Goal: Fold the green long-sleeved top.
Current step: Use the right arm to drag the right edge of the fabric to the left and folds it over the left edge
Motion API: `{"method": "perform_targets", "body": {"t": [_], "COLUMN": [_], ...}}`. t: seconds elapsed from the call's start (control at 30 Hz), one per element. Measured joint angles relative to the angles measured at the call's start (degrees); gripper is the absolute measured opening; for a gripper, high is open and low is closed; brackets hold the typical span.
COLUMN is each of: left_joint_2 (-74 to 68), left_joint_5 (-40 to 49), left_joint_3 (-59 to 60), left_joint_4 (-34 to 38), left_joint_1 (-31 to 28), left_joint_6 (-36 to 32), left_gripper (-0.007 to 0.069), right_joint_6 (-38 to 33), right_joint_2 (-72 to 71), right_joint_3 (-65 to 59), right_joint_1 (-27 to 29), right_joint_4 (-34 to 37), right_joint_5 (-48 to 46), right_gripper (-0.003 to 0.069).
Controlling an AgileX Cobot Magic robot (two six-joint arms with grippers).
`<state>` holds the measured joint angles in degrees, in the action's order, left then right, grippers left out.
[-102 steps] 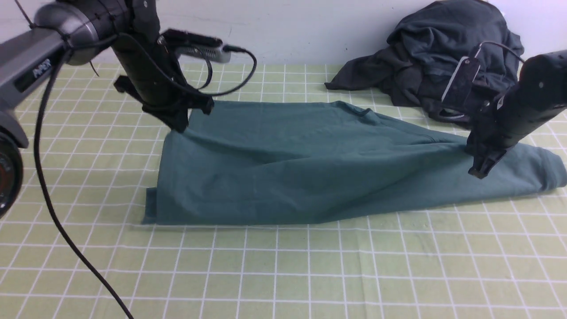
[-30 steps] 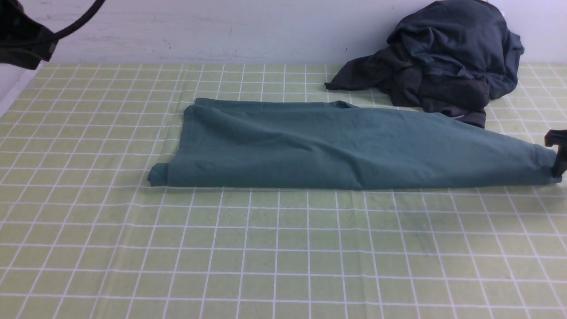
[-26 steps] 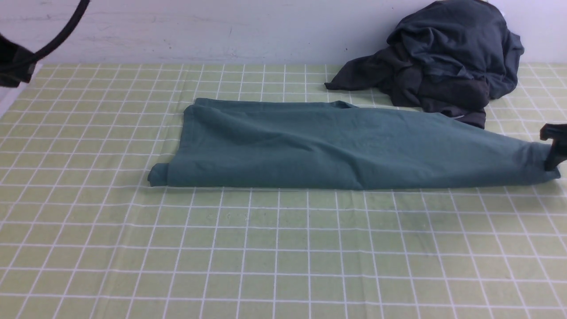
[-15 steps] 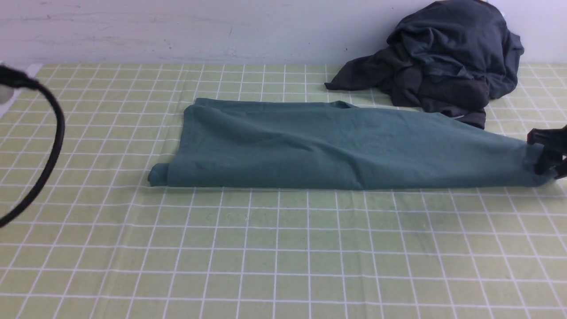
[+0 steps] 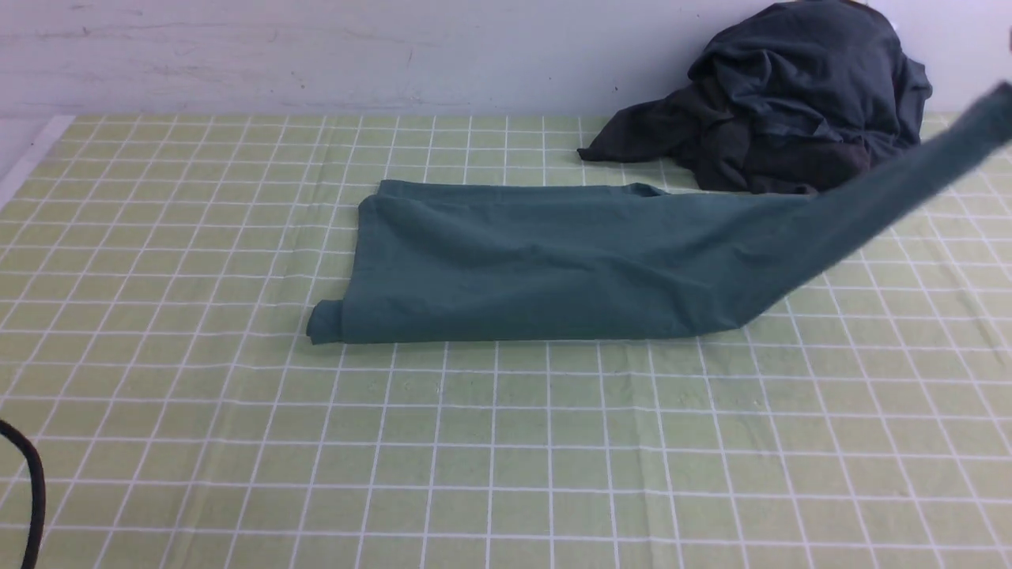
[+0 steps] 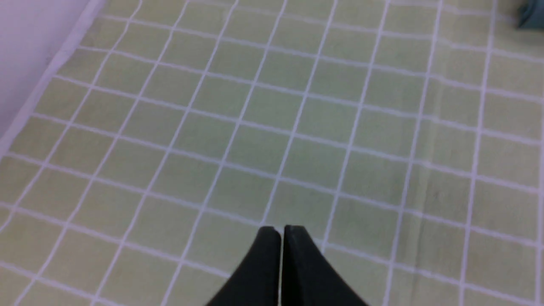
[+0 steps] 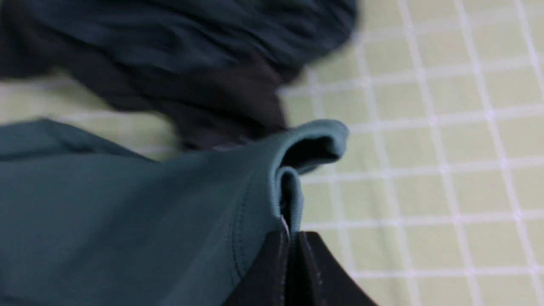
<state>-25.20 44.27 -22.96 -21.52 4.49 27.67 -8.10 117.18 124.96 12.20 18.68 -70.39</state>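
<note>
Pinching one end of the green long-sleeved top (image 5: 538, 269), right pincer (image 7: 290, 234) is clamped tight, holding it up off the worktop (image 5: 506, 458); left pincer (image 6: 281, 230) is pressed together above that worktop.

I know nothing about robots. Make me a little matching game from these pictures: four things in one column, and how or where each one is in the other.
Things:
1. green top
2. dark clothes
3. left hand
4. right hand

States:
A. shut, holding nothing, over the checked cloth
B. heaped at the far right, against the wall
C. shut on a fabric edge
D. mostly lying flat, one end raised in the air

Pairs: 1-D, 2-B, 3-A, 4-C
</note>
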Motion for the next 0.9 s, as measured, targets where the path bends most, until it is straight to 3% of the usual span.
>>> {"method": "perform_targets", "body": {"t": [0.2, 0.33, 0.43, 0.6, 0.8, 0.9], "left_joint_2": [5.12, 6.09, 6.21, 6.21, 6.3, 6.3], "left_joint_5": [-3.89, -3.89, -3.89, -3.89, -3.89, -3.97], "left_joint_3": [0.61, 0.61, 0.61, 0.61, 0.61, 0.61], "left_joint_4": [0.18, 0.18, 0.46, 1.47, 1.53, 1.53], "left_joint_1": [0.0, 0.0, 0.0, 0.0, 0.0, 0.0], "left_joint_6": [0.71, 0.82, 0.82, 0.82, 0.82, 0.82], "left_gripper": [-0.0004, -0.0004, -0.0004, -0.0004, -0.0004, -0.0004], "right_joint_6": [-0.36, -2.51, -4.86, -6.05, -6.52, -6.67], "right_joint_2": [-0.04, 4.58, 9.64, 16.65, 20.47, 20.47], "right_joint_3": [3.18, 3.24, 3.24, 3.24, 3.19, 3.24], "right_joint_1": [-18.54, -31.03, -37.01, -43.57, -46.67, -46.67], "right_joint_4": [7.01, 8.33, 8.33, 8.62, 8.88, 8.29], "right_joint_5": [3.49, 12.35, 19.75, 29.23, 35.97, 36.74], "right_gripper": [0.0003, 0.0003, 0.0003, 0.0043, 0.0266, 0.0312]}}
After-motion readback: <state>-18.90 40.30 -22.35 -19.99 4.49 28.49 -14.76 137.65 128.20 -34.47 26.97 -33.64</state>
